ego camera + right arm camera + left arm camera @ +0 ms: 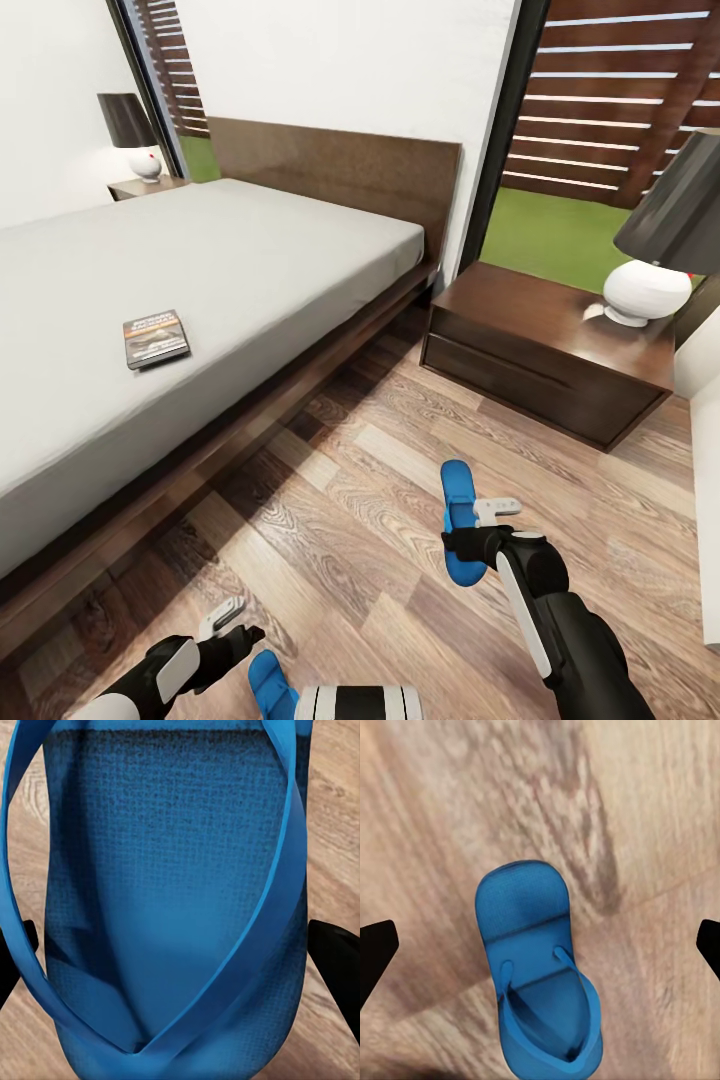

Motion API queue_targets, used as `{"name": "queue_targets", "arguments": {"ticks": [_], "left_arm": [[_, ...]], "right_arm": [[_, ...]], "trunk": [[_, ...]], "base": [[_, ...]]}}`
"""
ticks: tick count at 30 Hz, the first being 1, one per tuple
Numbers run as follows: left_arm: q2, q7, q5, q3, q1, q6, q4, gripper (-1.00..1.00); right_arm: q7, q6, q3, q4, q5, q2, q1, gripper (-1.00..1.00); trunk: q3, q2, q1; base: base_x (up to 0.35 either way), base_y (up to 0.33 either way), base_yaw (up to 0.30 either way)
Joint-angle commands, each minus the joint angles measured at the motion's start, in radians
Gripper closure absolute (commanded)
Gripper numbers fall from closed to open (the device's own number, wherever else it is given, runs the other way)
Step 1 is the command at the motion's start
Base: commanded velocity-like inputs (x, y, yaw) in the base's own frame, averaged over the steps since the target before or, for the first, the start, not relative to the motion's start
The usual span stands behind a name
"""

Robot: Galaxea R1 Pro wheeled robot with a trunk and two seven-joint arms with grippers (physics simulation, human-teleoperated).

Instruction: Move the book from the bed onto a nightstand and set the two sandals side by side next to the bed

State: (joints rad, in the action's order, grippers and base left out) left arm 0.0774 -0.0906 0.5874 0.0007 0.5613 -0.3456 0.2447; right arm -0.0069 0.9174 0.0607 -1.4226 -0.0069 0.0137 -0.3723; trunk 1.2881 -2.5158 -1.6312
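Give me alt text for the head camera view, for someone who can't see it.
A robot's right gripper holds a blue sandal above the wood floor beside a grey bed; a second sandal lies near its left gripper. A book rests on the bed, a nightstand beyond.

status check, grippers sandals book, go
Right gripper closed on one sandal. Left gripper open above other sandal. Book on bed. Nothing in the way.
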Motion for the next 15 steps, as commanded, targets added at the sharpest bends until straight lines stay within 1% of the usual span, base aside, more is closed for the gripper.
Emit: {"name": "queue_targets", "arguments": {"ticks": [1,12,15], "left_arm": [[0.000,-0.001,0.003,0.000,0.000,-0.005,0.001,-1.00],[-0.001,0.002,0.003,-0.001,0.000,0.002,0.002,-1.00],[-0.001,0.003,0.002,-0.001,0.000,0.003,0.002,-1.00]], "right_arm": [[-0.001,0.004,0.000,-0.001,-0.001,0.000,0.000,1.00],[0.002,0.006,-0.001,-0.017,-0.001,-0.001,0.000,1.00],[0.003,0.007,-0.001,-0.053,-0.002,-0.001,0.001,1.00]], "trunk": [[0.001,0.000,0.000],[0.001,0.000,0.000],[0.001,0.000,0.000]], "base": [[0.000,0.000,0.000],[0.000,0.000,0.000],[0.000,0.000,0.000]]}}
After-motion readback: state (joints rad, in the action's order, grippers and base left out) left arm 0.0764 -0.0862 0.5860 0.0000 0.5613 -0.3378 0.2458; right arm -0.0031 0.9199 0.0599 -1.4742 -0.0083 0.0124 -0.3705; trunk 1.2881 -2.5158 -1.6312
